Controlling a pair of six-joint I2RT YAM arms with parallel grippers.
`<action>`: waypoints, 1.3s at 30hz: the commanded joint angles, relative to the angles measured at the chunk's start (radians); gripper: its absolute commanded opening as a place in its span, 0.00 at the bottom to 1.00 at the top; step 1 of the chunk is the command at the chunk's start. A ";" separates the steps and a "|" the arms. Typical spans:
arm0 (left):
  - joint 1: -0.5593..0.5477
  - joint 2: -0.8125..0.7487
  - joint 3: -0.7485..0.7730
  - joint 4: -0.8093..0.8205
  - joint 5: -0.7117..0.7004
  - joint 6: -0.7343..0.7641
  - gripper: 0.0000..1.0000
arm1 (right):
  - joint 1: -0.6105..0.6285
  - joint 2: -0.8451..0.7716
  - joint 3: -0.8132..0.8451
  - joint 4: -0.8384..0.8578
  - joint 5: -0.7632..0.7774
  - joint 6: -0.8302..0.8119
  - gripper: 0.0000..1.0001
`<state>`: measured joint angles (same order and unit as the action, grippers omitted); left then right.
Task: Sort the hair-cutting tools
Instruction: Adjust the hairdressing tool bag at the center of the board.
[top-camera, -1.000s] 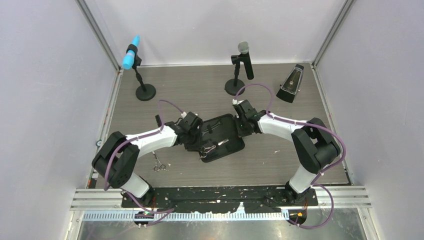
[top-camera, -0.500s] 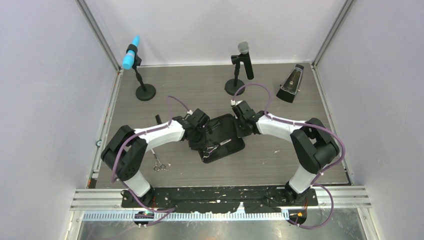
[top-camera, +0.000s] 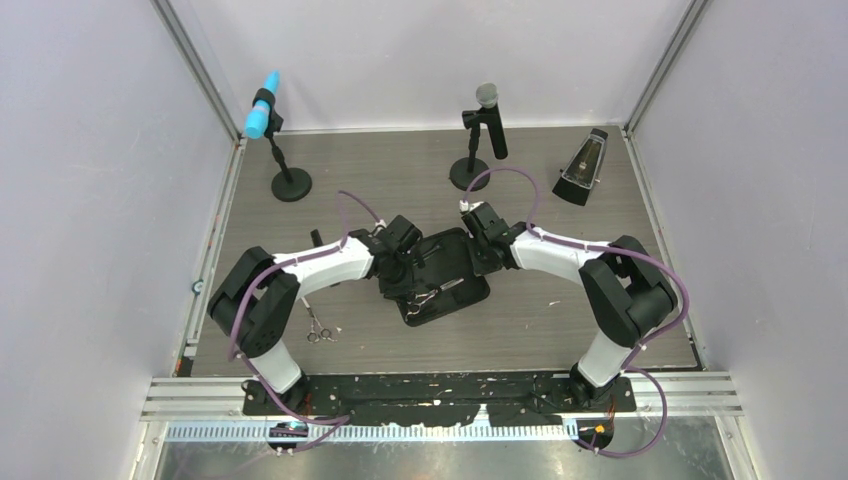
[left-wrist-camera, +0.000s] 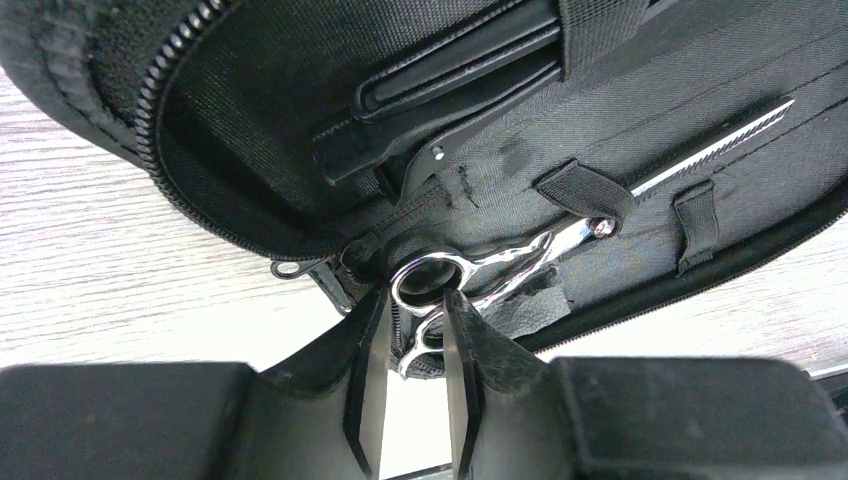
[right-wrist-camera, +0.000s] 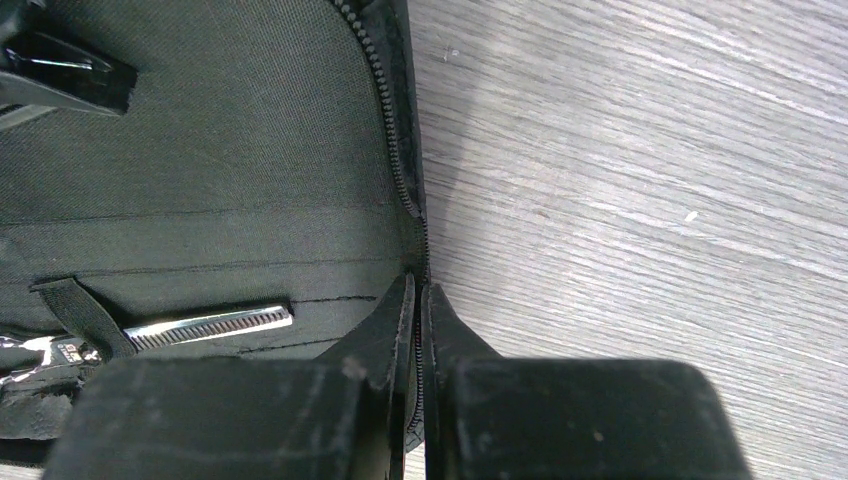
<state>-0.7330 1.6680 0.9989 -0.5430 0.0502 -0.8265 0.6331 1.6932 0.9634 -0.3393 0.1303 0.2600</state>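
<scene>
We see the left gripper nipping the scissors by a ring (blades pointing diagonally across the case), the right gripper pinching its rim.

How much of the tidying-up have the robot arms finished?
About halfway, it seems. Done: black tools sit strapped inside the case. In hand: the left gripper pinches the toothed scissors threaded through a case loop, while the right gripper clamps the case rim. Left: the other scissors lie on the table.
</scene>
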 joint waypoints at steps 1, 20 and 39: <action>-0.040 0.007 0.093 0.282 0.085 -0.054 0.25 | 0.074 0.064 -0.003 0.045 -0.234 0.066 0.05; -0.052 -0.010 0.104 0.294 0.062 -0.002 0.25 | 0.076 0.059 -0.015 0.069 -0.268 0.084 0.05; -0.055 -0.082 -0.113 0.303 0.066 -0.092 0.24 | 0.147 -0.233 -0.028 -0.021 -0.149 0.057 0.42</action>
<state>-0.7609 1.6089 0.8982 -0.4091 0.0586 -0.8848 0.6968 1.5715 0.9051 -0.3901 0.1310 0.2775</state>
